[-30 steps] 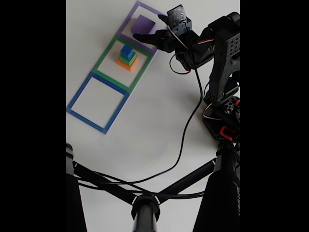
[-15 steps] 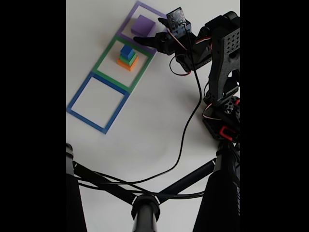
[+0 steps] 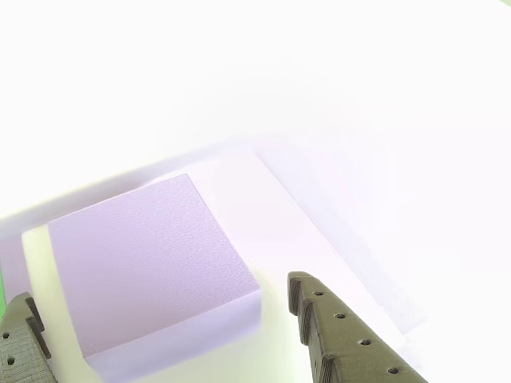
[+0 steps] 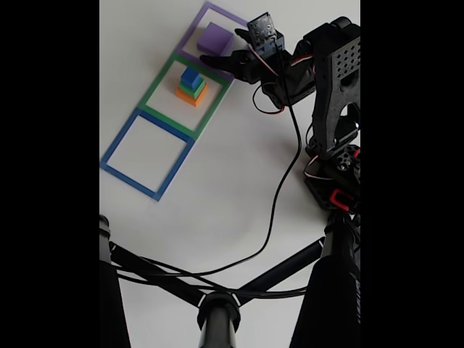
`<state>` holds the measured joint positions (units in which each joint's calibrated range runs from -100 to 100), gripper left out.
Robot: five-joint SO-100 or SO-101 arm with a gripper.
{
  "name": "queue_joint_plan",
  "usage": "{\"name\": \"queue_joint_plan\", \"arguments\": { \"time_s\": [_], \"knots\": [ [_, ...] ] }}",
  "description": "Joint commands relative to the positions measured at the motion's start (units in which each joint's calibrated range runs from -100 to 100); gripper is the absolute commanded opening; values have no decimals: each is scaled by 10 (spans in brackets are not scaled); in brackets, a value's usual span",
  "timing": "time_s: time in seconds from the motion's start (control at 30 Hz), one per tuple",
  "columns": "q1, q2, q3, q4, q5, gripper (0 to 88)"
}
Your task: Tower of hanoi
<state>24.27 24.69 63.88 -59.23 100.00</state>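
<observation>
Gripper (image 4: 221,51) has edged toward purple slab (image 4: 215,38); white tabletop (image 4: 232,196).

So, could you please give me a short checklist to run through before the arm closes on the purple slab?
1. End effector open: ok, its fingers stand apart.
2. Purple slab between the fingers: ok, one sits on each side in the other view.
3. Slab inside the purple outline: ok.
4. Stack of blue cube, green cube and orange cube clear of the arm: ok, it stands apart in the green outline.
5. Fingers low enough on the slab: cannot tell.
</observation>
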Motion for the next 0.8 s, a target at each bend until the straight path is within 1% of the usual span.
{"name": "queue_joint_plan", "arguments": {
  "time_s": [0.0,0.23,0.57,0.77],
  "knots": [
    [-12,-3,-17,-13,0,335],
    [-16,1,-23,-13,0,267],
    [-23,5,-31,-13,0,198],
    [-24,7,-33,-13,0,174]
  ]
}}
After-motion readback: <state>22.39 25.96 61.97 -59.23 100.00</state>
